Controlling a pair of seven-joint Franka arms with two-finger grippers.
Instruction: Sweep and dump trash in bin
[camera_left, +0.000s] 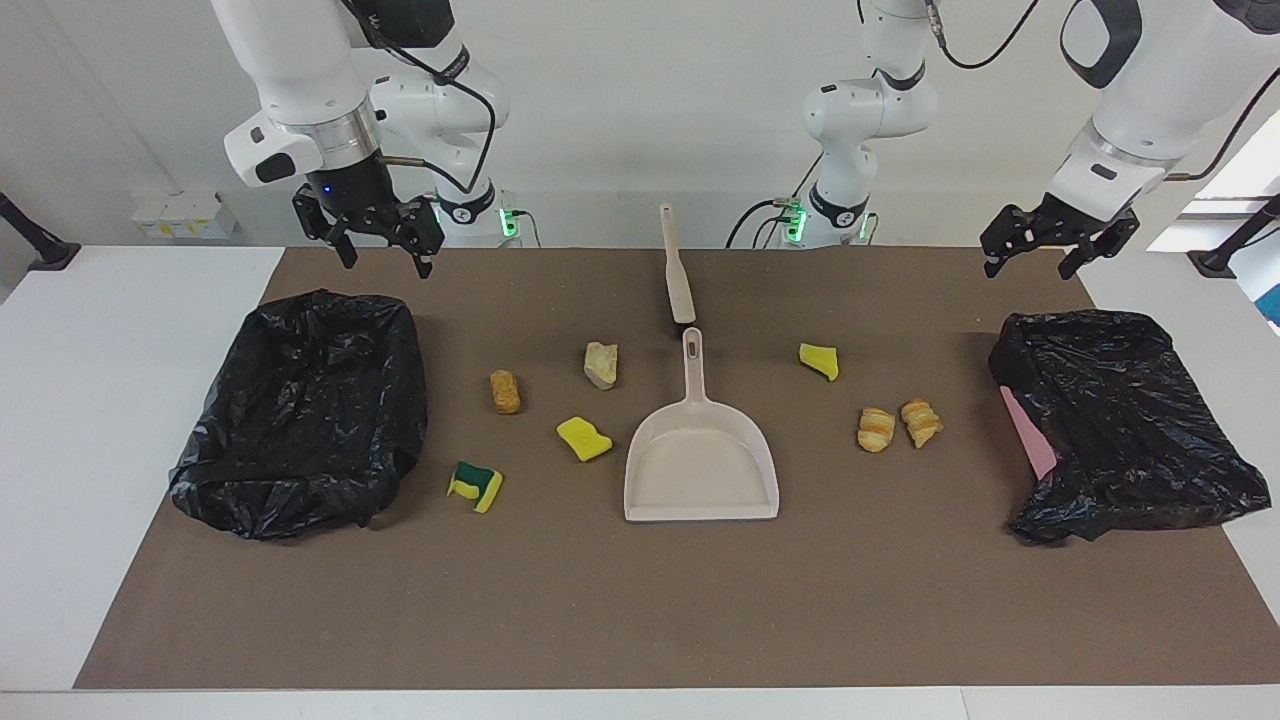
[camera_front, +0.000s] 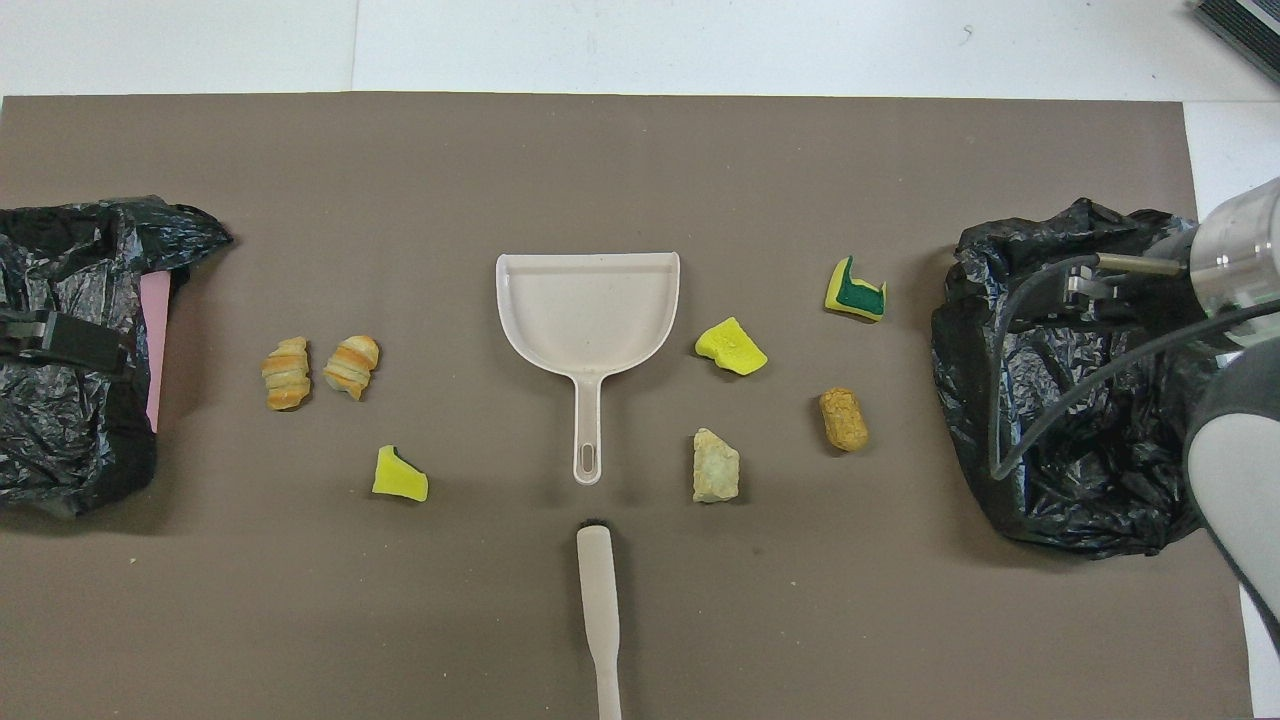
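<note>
Hanging in the air with its fingers spread and nothing between them, the right gripper (camera_left: 383, 243) is poised over a bin lined with a black bag (camera_left: 300, 410) at its own end of the brown mat (camera_left: 640, 600). The left gripper (camera_left: 1058, 250) hangs the same way, fingers apart and empty, above the second bagged bin (camera_left: 1120, 420), where a pink rim (camera_left: 1030, 430) shows under the plastic.

All the trash lies on the mat between the two grippers, well below them and touched by neither. Closest to the right gripper's bin are a tan-brown lump (camera_left: 505, 391) and a yellow and green sponge (camera_left: 476, 485). Toward the middle lie a yellow sponge piece (camera_left: 583, 438) and a pale crusty lump (camera_left: 601, 364). Toward the left gripper's bin sit two croissant pieces (camera_left: 898, 425) just beside each other, and a yellow-green sponge scrap (camera_left: 819, 361) is near them, closer to the robots.

In the middle, a beige dustpan (camera_left: 700, 460) lies flat, handle pointing at the robots. The brush (camera_left: 676, 270) lies in line with that handle, just short of its tip.
</note>
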